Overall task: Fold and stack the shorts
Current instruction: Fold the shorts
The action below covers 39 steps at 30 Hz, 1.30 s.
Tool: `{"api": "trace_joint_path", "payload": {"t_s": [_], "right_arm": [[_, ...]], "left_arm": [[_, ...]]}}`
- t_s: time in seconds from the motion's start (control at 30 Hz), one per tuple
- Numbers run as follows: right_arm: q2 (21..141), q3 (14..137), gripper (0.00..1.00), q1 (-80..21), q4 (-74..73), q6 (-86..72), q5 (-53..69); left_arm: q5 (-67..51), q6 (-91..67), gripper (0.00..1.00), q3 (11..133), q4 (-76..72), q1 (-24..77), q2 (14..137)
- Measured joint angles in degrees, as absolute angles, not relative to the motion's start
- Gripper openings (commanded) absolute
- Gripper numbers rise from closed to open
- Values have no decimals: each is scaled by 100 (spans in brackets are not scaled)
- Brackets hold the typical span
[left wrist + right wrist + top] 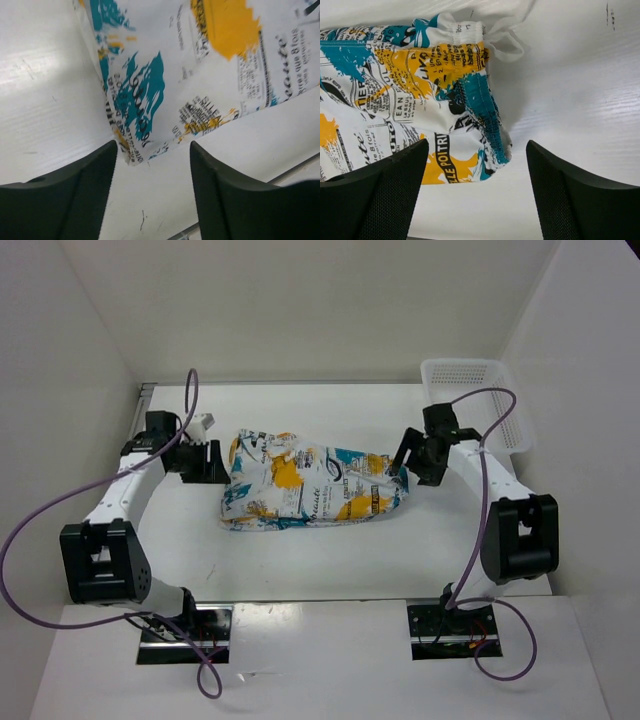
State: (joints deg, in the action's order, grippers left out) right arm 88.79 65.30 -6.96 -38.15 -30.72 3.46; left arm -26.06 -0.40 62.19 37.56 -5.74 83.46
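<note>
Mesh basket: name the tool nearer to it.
Right. The right tool is close to the basket; the left tool is beyond the shorts, at their other end.

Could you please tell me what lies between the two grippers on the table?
The shorts lie loosely bunched between the left gripper and the right gripper, both open, as the top view shows.

Mesh basket (470, 380), likely plastic, far right; white table (330, 560)

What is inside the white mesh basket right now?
Only the basket and its own mesh floor show. The shorts are not in it; they lie on the table outside it. A purple cable crosses over the basket, hiding a thin strip.
</note>
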Motion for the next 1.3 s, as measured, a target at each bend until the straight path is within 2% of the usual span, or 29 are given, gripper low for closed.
{"api": "trace_joint_path", "payload": {"t_s": [0.13, 0.27, 0.43, 0.57, 0.67, 0.7, 0.8, 0.83, 0.9, 1.1, 1.3], "right_arm": [[9303, 6619, 84, -696, -3618, -2921, 521], [10092, 6608, 77, -696, -3321, -2724, 937], [10309, 6521, 75, -696, -2993, -2550, 1372], [10401, 6482, 65, -731, -2711, -2484, 1503], [10490, 6423, 50, -779, -2534, -2561, 1522], [10506, 6407, 39, -803, -2482, -2598, 1520], [10597, 6390, 22, -888, -2318, -2742, 1498], [10615, 6390, 8, -904, -2287, -2773, 1503], [10634, 6386, 0, -939, -2252, -2884, 1437], [10534, 6440, 0, -1000, -2460, -3011, 904], [9874, 6453, 0, -987, -3188, -2838, -97]], "left_arm": [[-2709, -25, 64, 6442, 3387, -255, 8383], [-2762, -23, 63, 6464, 2965, 281, 8696], [-2759, -30, 60, 6390, 2453, 421, 9172], [-2637, -30, 59, 6316, 2112, 429, 9640], [-2517, -32, 59, 6235, 1955, 449, 9946], [-2486, -30, 59, 6222, 1898, 456, 10036], [-2399, -32, 59, 6134, 1745, 475, 10219], [-2373, -32, 59, 6097, 1699, 484, 10265], [-2375, -38, 58, 6055, 1573, 495, 10285], [-2357, -38, 57, 5913, 1194, 663, 10269], [-2296, -25, 57, 5581, 768, 1459, 10088]]}}
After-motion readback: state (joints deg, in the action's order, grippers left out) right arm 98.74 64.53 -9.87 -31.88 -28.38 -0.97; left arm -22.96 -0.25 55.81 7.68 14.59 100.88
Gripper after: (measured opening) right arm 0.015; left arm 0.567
